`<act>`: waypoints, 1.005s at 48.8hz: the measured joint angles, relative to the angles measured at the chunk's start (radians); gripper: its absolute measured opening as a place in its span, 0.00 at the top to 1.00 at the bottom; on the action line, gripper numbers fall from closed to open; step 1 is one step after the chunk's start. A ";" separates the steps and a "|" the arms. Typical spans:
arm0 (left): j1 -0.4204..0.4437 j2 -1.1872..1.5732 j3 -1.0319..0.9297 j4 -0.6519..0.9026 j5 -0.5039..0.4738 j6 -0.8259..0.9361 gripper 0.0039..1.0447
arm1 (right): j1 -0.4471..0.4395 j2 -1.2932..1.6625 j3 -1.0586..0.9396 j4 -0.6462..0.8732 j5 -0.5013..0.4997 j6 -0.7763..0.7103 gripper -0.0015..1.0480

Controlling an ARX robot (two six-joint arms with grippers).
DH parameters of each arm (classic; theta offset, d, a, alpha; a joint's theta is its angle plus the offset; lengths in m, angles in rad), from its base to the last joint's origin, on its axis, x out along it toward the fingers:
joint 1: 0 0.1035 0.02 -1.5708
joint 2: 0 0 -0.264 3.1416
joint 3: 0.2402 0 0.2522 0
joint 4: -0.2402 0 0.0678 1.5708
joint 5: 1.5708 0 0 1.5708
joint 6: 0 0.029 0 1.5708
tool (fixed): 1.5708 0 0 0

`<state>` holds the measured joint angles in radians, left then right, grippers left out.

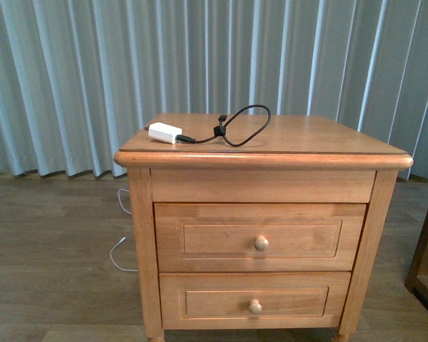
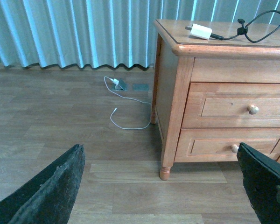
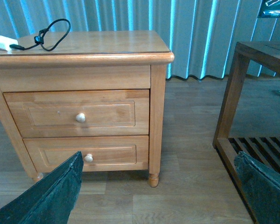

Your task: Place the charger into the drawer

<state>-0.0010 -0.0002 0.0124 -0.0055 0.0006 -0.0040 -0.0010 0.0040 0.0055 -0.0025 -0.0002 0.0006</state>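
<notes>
Likely light, hard and a little slick at the charger (image 1: 164,132) block, limp along the cable (image 1: 187,139), so best pinched across the block's flat sides on the nightstand (image 1: 321,135) above the shut drawers (image 1: 221,239), with left fingers (image 2: 51,191) and right fingers (image 3: 51,196) both spread wide, empty

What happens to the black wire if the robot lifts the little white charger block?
Probably it flops: the thin black cable lies in a loose loop, so it would likely dangle under the small white rectangular adapter block. The black cable tie should keep the loop bunched. The block looks small and smooth, so likely light, maybe slippery.
</notes>
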 joint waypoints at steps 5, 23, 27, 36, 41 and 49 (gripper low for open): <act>0.000 0.000 0.000 0.000 0.000 0.000 0.05 | 0.000 0.000 0.000 0.000 0.000 0.000 0.08; 0.000 0.000 0.000 0.000 0.000 0.000 0.05 | 0.000 0.000 0.000 0.000 0.000 0.000 0.08; 0.000 0.000 0.000 0.000 0.000 0.000 0.05 | 0.000 0.000 0.000 0.000 0.000 0.000 0.08; 0.000 0.000 0.000 0.000 0.000 0.000 0.05 | 0.000 0.000 0.000 0.000 0.000 0.000 0.08; 0.000 0.000 0.000 0.000 0.000 0.000 0.05 | 0.000 0.000 0.000 0.000 0.000 0.000 0.08; 0.000 0.000 0.000 0.000 0.000 0.000 0.05 | 0.003 0.006 0.003 -0.012 0.010 0.003 0.08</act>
<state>-0.0010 -0.0002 0.0124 -0.0055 0.0006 -0.0040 0.0025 0.0097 0.0082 -0.0143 0.0097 0.0040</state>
